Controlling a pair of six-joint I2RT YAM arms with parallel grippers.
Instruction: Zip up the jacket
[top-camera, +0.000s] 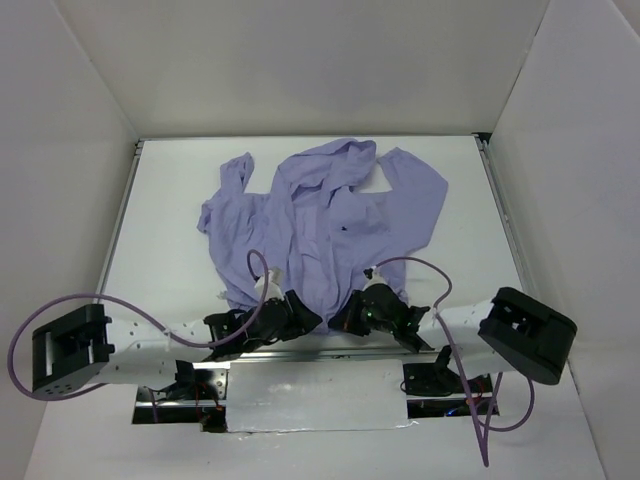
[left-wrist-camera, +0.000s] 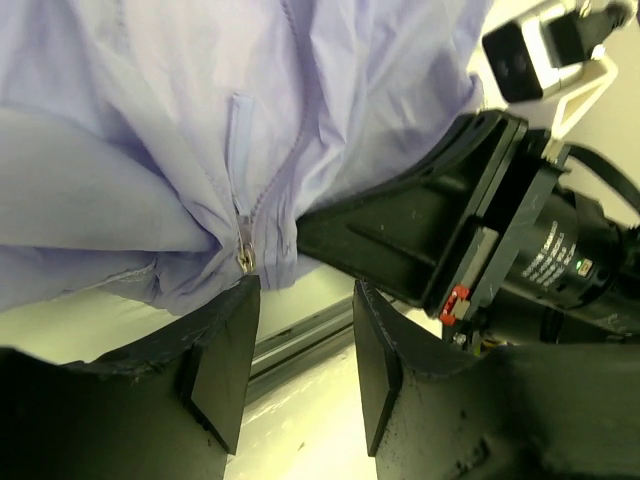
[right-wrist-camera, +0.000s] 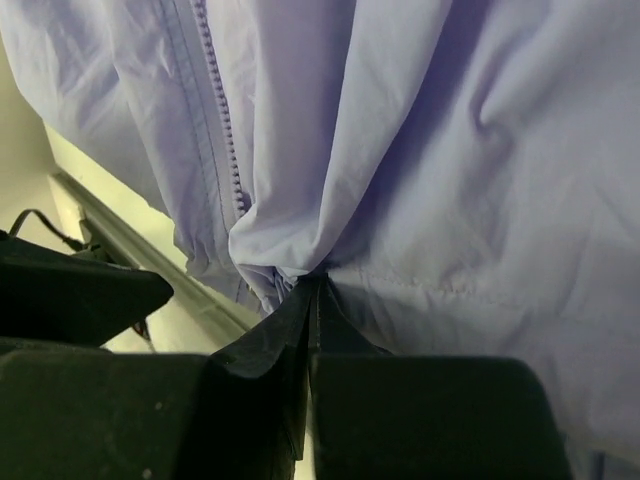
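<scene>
The lavender jacket (top-camera: 320, 215) lies spread on the white table, hood at the far side and hem toward the arms. My left gripper (top-camera: 303, 318) is at the hem. In the left wrist view it (left-wrist-camera: 305, 290) is open and empty, and the metal zipper slider (left-wrist-camera: 244, 260) hangs just above its left fingertip. My right gripper (top-camera: 342, 318) is beside it on the right. In the right wrist view it (right-wrist-camera: 315, 285) is shut on a bunched fold of the jacket's hem (right-wrist-camera: 290, 240), just right of the zipper teeth (right-wrist-camera: 222, 130).
A metal rail (top-camera: 300, 352) runs along the table's near edge under both grippers. The right gripper's black body (left-wrist-camera: 450, 230) sits close to the left gripper's right finger. White walls enclose the table. Purple cables (top-camera: 430, 270) loop over the arms.
</scene>
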